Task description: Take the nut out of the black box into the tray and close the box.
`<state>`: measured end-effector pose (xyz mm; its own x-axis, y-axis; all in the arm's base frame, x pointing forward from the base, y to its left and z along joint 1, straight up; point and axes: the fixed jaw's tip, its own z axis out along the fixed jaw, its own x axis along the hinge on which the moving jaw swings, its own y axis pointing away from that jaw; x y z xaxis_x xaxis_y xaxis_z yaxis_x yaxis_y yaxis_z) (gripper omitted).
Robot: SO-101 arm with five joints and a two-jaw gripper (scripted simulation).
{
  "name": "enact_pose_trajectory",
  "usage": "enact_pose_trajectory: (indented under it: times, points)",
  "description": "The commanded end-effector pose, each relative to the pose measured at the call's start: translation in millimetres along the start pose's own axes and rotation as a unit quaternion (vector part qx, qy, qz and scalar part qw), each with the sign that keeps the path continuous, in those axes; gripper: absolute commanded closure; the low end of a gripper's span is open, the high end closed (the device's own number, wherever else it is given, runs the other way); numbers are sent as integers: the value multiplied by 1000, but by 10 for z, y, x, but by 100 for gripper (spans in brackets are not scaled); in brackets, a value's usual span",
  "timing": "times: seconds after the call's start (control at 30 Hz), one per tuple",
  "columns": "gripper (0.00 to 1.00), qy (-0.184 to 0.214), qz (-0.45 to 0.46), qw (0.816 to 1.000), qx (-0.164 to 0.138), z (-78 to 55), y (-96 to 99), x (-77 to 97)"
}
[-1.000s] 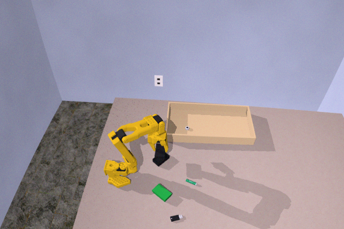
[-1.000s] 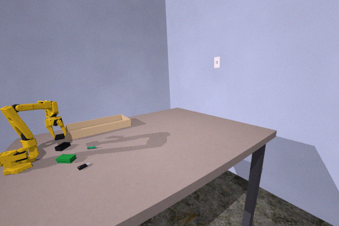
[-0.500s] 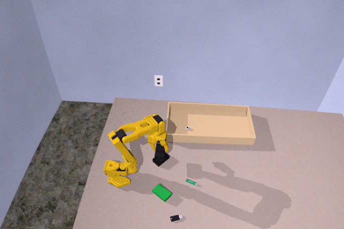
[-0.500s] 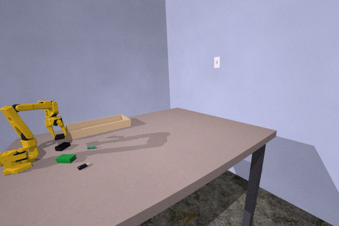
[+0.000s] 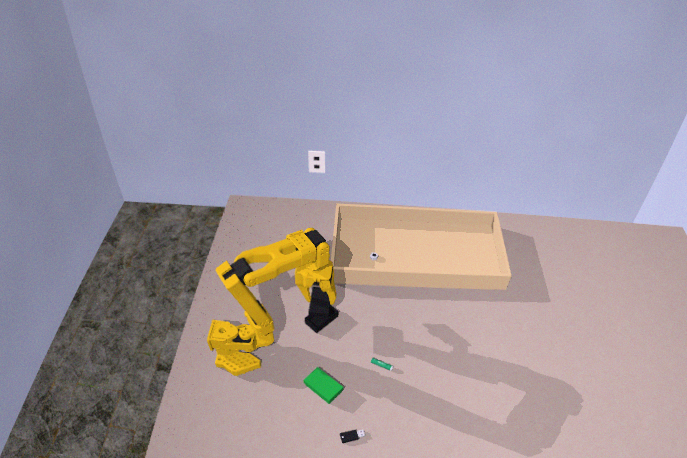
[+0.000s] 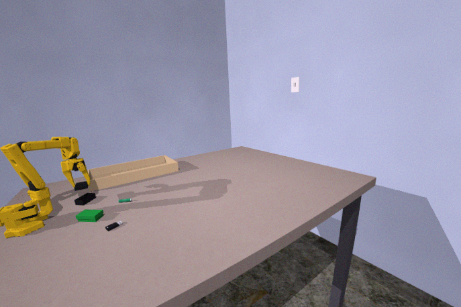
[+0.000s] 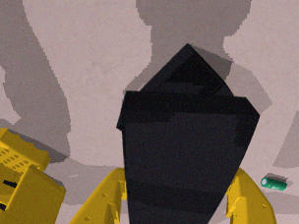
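A small white nut (image 5: pixel 373 256) lies in the tan tray (image 5: pixel 425 248) near its left end. My gripper (image 5: pixel 318 294) is shut on a black box part, which I take for the lid (image 7: pixel 184 159). It holds the lid a little above the table, just left of the tray's front left corner. The other black box part, the base (image 5: pixel 322 319), rests on the table right under it. In the wrist view the base peeks out behind the held lid (image 7: pixel 191 68). In the exterior view the lid (image 6: pixel 80 186) hangs apart from the base (image 6: pixel 84 198).
A closed green box (image 5: pixel 323 384), a small green cylinder (image 5: pixel 381 364) and a black USB stick (image 5: pixel 351 435) lie on the table in front of the arm. The tray's wall stands close on the gripper's right.
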<state>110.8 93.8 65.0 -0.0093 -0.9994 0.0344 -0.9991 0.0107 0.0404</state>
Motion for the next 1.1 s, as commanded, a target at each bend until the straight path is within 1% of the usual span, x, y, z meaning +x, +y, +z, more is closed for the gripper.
enact_pose_trajectory:
  times: [0.0, 0.6, 1.07]
  points:
    - [79, -17, 9, 1000, 20, -54, -53, -70]
    - [79, -19, 91, 996, 19, -56, -64, -108]
    - [79, -19, 96, 995, 19, -56, -65, -111]
